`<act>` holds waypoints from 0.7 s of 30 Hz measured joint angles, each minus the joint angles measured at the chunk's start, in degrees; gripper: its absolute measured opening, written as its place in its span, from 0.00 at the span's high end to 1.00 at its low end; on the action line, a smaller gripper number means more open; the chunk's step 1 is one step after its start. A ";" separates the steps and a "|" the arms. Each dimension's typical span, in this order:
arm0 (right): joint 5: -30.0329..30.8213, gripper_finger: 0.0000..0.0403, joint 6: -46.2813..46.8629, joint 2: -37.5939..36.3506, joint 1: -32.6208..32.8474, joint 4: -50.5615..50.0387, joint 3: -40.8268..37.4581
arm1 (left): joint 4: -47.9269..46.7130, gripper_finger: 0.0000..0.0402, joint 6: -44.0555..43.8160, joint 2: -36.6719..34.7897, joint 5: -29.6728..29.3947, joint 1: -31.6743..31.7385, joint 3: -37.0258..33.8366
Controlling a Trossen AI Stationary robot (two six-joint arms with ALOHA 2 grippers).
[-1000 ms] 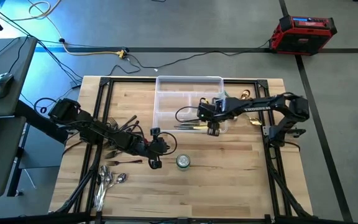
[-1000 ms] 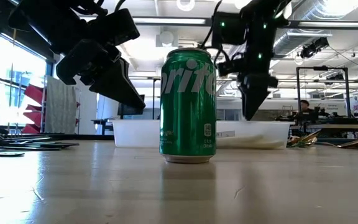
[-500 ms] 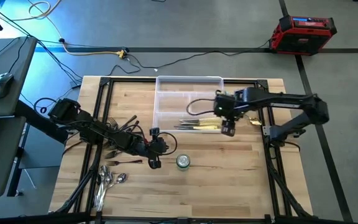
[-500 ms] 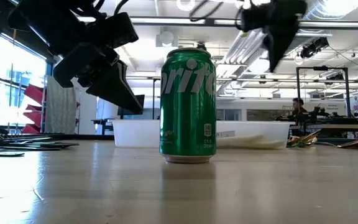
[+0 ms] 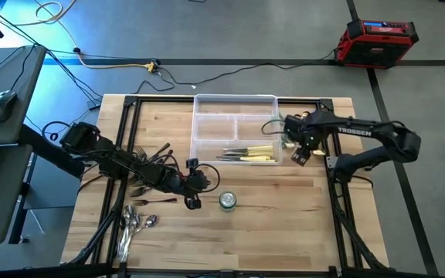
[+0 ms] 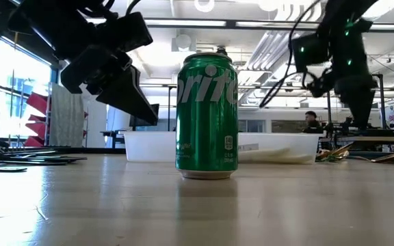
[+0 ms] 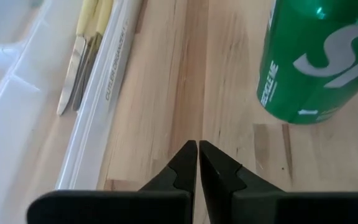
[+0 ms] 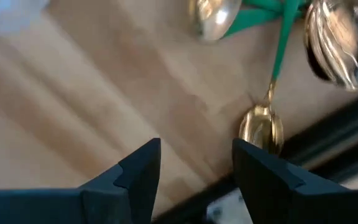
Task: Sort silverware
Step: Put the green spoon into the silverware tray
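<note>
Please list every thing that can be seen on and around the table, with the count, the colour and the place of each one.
Clear plastic tray: one, transparent, far middle of the table.
Cream-handled knives: several, exact count unclear, in the tray's near long compartment.
Dark forks: several, left part of the table, partly under the left arm.
Silver spoons: several, shiny, near left corner.
Green-handled pieces: at least three with gold ends, on the wood right of the tray.
Soda can: one, green, upright, near middle.
Red case: one, on the floor beyond the table.
Left pincer: shut, empty, beside the can.
Right pincer: open, empty, above the green-handled pieces.
</note>
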 joint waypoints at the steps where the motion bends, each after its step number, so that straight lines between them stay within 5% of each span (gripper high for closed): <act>1: 0.06 0.55 -0.85 0.40 -1.75 1.12 -0.43 | 0.49 1.00 0.35 0.00 -0.01 0.00 0.00; 8: 3.30 0.55 -0.51 4.60 -10.55 5.50 -0.70 | 1.27 1.00 1.34 0.00 -0.02 0.00 0.00; 16: 3.64 0.55 -6.89 10.93 -11.69 13.39 -0.70 | 0.81 1.00 1.69 0.00 0.48 0.00 0.00; 21: 9.19 0.61 -7.16 14.53 -12.22 13.24 -0.72 | 0.76 1.00 1.71 0.00 1.00 0.00 0.00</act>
